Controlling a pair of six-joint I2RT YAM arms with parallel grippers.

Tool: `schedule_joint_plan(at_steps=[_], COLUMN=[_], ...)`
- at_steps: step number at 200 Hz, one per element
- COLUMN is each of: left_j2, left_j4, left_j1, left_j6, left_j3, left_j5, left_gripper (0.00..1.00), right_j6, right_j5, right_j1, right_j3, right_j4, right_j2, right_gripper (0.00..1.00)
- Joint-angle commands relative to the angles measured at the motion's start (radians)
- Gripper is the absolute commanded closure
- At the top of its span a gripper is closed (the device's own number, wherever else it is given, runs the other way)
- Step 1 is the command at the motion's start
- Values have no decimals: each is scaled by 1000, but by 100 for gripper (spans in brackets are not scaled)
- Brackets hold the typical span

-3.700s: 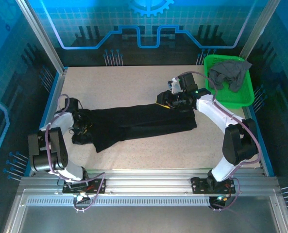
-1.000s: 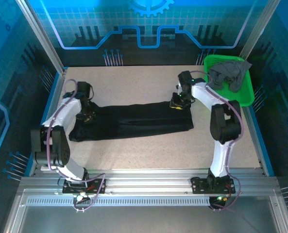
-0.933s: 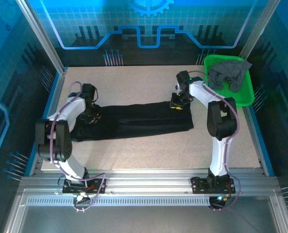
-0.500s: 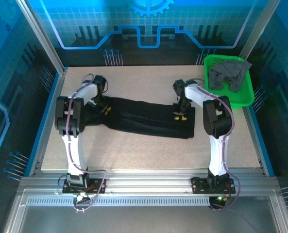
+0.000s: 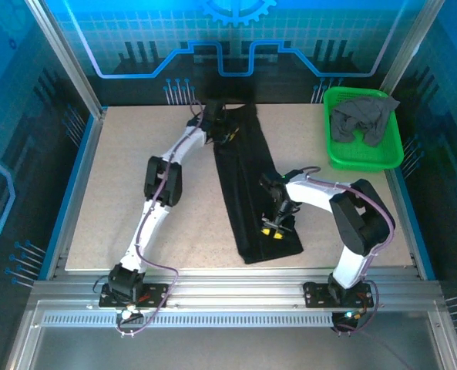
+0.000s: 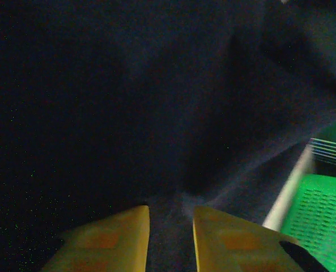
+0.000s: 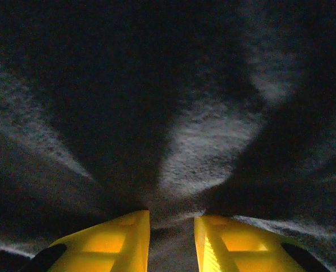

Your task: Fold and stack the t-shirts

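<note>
Just changed: the black t-shirt (image 5: 247,185) has swung round. A second ago its folded strip lay left to right across the surface (image 5: 128,154); now it runs from the far edge toward me.
Left end effector (image 5: 225,132): it has carried its end of the strip up to the far edge. In the wrist view its fingers (image 6: 108,243) sit close together with dark cloth gathered in the gap, so I read it as pinching the shirt.
Right end effector (image 5: 270,227): it has drawn the other end down toward the near edge. Its fingers (image 7: 108,243) are narrowly apart with cloth puckering into the gap, clamped on the same shirt.
Grey t-shirt (image 5: 363,116): bunched in the green basket (image 5: 344,160) at far right, as before.
Meaning for the task: I judge the strip is now turned and pulled taut for an end-to-end fold. The grey shirt is not yet folded, and stacking has not begun.
</note>
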Motion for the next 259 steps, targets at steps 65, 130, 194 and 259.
schedule_joint_plan(at_steps=[65, 130, 194, 259], left_j2=[-456, -1077, -1275, -1170], left_j4=[44, -70, 40, 136], left_j1=[18, -111, -404, -512], left_j6=[108, 144, 4, -67], left_j3=[-335, -1360, -1816, -1829], left_j5=[-84, 196, 269, 237], left_gripper=[48, 62, 54, 60], right_j6=[109, -304, -409, -393], right_j5=[74, 8, -50, -27], right_j1=[-9, -202, -181, -134], right_j3=[-8, -251, -320, -309], right_j4=[-24, -140, 7, 53], right_j2=[-308, -560, -399, -267], right_gripper=[53, 50, 53, 59])
